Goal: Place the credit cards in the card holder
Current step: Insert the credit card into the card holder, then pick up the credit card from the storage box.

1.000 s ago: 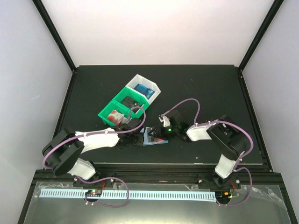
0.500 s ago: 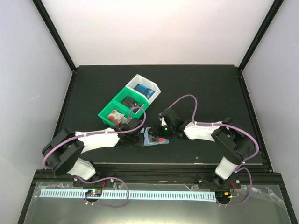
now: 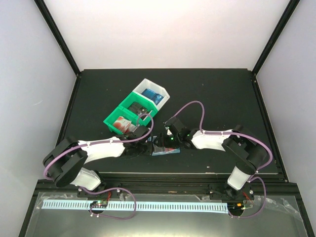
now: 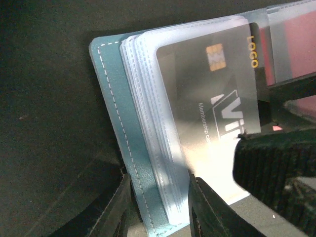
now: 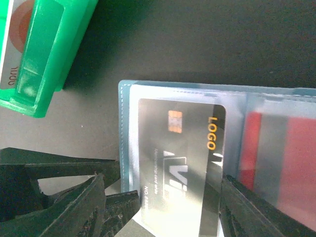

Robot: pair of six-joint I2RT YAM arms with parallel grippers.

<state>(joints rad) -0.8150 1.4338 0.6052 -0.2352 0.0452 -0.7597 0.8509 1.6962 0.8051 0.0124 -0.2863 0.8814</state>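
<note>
The teal card holder [image 3: 171,149] lies open on the black table, near the front. In the left wrist view my left gripper [image 4: 160,183] is loosely around the holder's left flap [image 4: 111,98] and its stack of clear pockets. My right gripper [image 3: 167,140] is opening over a black credit card [image 5: 177,163] marked "LOGO". The card lies flat in the holder's left pocket [image 5: 122,123], chip end to the back. The black card [image 4: 207,94] and a right finger [image 4: 276,168] also show in the left wrist view. A red card [image 5: 291,163] sits in a right-hand pocket.
Two joined green bins [image 3: 129,114] stand just behind the left gripper, and one holds a red-and-white card [image 5: 11,44]. A white bin [image 3: 154,94] with blue cards stands behind them. The table's front edge runs close below the holder.
My right gripper has turned a little and opened wider, staying over the holder. The left arm has barely shifted.
</note>
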